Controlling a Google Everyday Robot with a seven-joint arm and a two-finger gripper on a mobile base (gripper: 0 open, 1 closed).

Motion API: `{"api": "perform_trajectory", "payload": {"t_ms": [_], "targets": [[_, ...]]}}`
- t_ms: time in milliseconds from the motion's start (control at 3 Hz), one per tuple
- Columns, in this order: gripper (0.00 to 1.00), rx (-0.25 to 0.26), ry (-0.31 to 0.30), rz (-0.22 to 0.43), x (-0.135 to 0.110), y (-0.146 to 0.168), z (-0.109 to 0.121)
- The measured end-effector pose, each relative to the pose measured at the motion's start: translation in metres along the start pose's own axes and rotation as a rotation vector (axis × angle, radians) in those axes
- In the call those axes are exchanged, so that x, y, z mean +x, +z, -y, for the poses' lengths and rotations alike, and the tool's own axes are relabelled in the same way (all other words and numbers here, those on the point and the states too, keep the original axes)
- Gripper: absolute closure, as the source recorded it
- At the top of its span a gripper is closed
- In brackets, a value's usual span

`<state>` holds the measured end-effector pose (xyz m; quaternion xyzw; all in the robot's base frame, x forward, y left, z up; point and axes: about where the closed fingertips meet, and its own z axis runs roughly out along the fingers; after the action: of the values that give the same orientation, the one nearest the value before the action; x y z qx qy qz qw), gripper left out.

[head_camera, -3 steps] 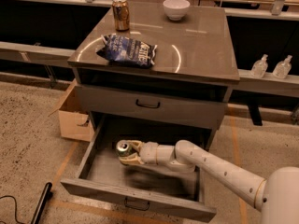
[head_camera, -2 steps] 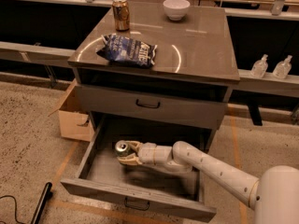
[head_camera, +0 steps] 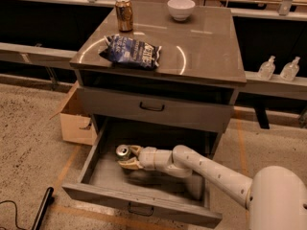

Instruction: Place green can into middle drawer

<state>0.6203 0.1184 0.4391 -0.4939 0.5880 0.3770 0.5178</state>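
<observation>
The green can (head_camera: pixel 123 153) stands upright inside the open middle drawer (head_camera: pixel 144 206), near its left side; only its silver top and a bit of dark side show. My gripper (head_camera: pixel 128 157) reaches into the drawer from the right on a white arm. Its pale fingers (head_camera: pixel 134 150) sit around the can's right side, opening. The can's base is low in the drawer, at or just above the grey floor (head_camera: pixel 108 174).
On the cabinet top (head_camera: pixel 206 47) lie a blue chip bag (head_camera: pixel 132 51), a gold-brown can (head_camera: pixel 124 14) and a white bowl (head_camera: pixel 181 8). The closed handled drawer (head_camera: pixel 152 107) is above the open one. A cardboard box (head_camera: pixel 76 121) stands at the cabinet's left.
The gripper and can have shifted slightly left and lower inside the drawer. Nothing else has moved.
</observation>
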Motion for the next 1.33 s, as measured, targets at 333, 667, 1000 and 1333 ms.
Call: {"api": "perform_trajectory", "payload": {"t_ms": [333,667,1000,1333], "targets": [[0.52,0.008,0.006,-0.012,0.006,0.003,0.001],[0.28,0.008,0.016,-0.019,0.013,0.006,-0.001],[0.05,0.005,0.023,-0.022,0.018,0.009,-0.003],[0.02,0.014,0.019,-0.037,0.018,0.006,-0.002]]}}
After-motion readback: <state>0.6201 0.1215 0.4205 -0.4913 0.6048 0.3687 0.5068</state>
